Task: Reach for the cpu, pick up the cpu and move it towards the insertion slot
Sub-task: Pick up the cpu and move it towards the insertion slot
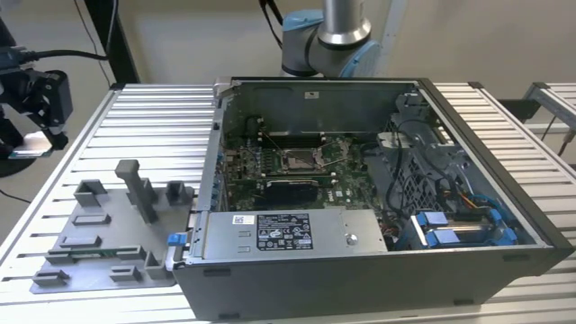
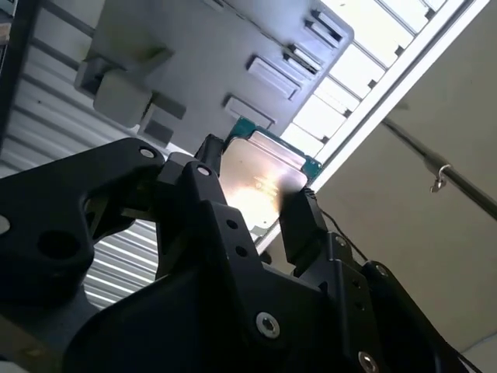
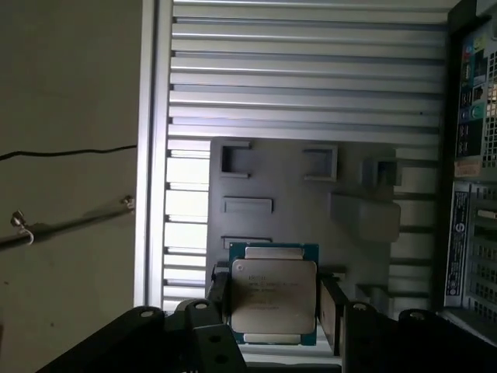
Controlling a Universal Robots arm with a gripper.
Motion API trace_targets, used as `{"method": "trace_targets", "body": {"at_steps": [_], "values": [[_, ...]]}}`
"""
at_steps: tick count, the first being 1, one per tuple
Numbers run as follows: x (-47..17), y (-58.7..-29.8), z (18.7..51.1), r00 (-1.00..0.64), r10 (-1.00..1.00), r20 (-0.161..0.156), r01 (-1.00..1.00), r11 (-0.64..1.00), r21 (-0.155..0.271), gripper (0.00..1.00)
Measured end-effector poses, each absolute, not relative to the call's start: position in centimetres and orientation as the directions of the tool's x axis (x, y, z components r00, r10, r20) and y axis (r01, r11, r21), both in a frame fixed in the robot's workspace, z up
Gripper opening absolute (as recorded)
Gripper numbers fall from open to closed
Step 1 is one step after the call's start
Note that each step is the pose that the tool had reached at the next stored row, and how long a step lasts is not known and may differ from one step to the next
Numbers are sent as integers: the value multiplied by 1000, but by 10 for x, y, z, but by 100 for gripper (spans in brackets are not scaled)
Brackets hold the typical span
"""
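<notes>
**Pick-up done, carry pending**

Held small flat square silvery-topped cpu (image 3: 273, 299) clamped in black gripper (image 2: 254, 180), raised clear of grey plastic fixture tray (image 1: 90, 273). Finished 2 steps, reach and pick-up; left carry to silver-framed square insertion slot (image 1: 300, 160), well apart.

Lab — slatted bench (image 1: 153, 115), open computer case (image 1: 360, 283)

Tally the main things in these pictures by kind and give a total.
silvery square cpu chip: 1
black robot gripper: 1
grey plastic fixture tray: 1
open dark grey metal computer case: 1
square silver metal-framed insertion slot: 1
Total: 5
</notes>
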State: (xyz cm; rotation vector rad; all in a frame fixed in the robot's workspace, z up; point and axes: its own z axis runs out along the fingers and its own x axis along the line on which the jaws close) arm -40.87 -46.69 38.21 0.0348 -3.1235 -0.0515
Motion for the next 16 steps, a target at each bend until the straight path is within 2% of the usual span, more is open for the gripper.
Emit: {"method": "trace_targets", "body": {"at_steps": [16], "values": [[-370,-467,382,-1000,-22,17,-22,999,33,0]]}}
